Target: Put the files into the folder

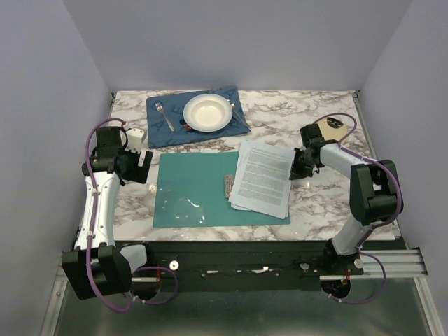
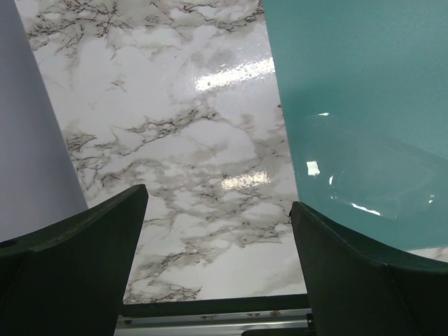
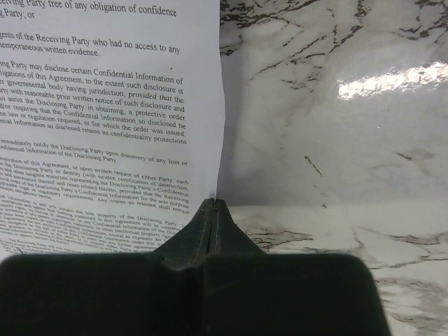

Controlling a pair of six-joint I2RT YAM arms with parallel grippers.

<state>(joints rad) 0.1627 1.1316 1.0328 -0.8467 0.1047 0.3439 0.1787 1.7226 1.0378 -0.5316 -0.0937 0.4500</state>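
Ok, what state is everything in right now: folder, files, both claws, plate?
folder: open, lying flat.
files: loose on the folder's right half, sticking out past its far edge.
left claw: open, empty, over the table beside the folder.
right claw: shut, apparently pinching the files' right edge.
plate: upright, empty, on the placemat.

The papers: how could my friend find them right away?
On the marble table lies a teal folder. The files rest on its right half, beside the right gripper. They are the only white sheets covered in black print.
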